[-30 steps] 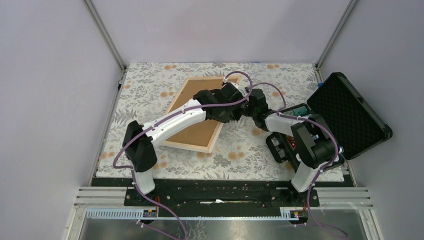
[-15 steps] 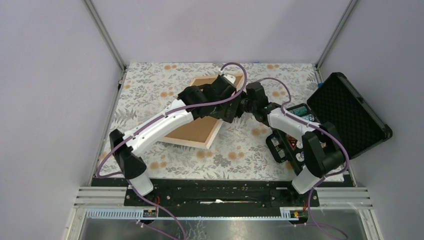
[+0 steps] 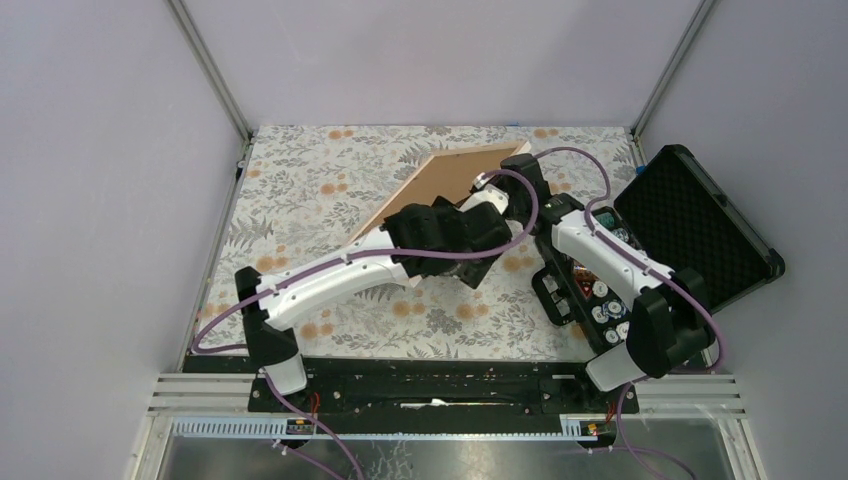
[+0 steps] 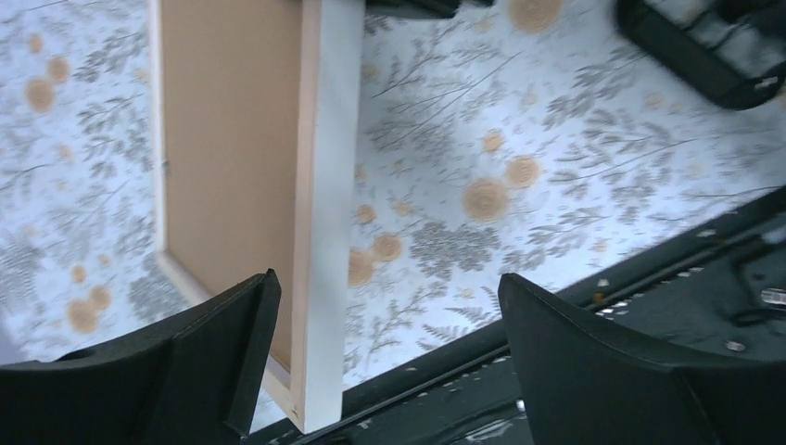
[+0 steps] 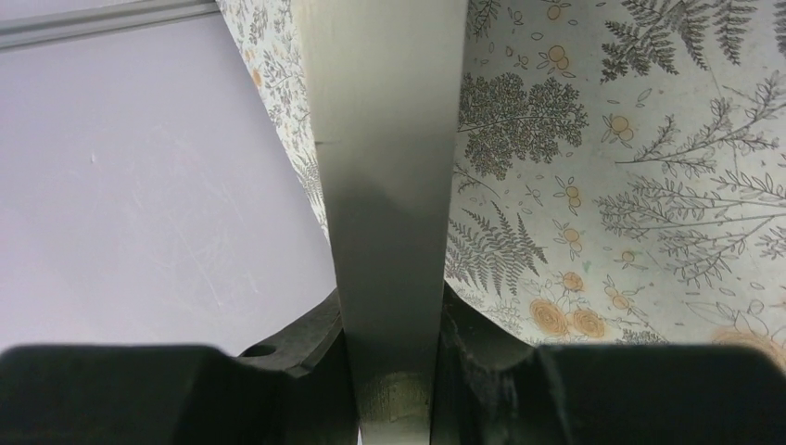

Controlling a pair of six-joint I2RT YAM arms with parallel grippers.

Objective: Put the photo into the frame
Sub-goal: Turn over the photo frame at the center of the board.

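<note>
You have the frame (image 4: 324, 185) in the middle of the table (image 3: 300, 180), toward the back. The left gripper (image 4: 385, 306) is at its near end, the right gripper (image 5: 389, 371) on its right edge, and the case (image 3: 700, 230) further right.

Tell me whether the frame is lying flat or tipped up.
Tipped up: the right gripper pinches one rail of the frame and holds that side raised, while the left gripper stands open and grips nothing.
</note>
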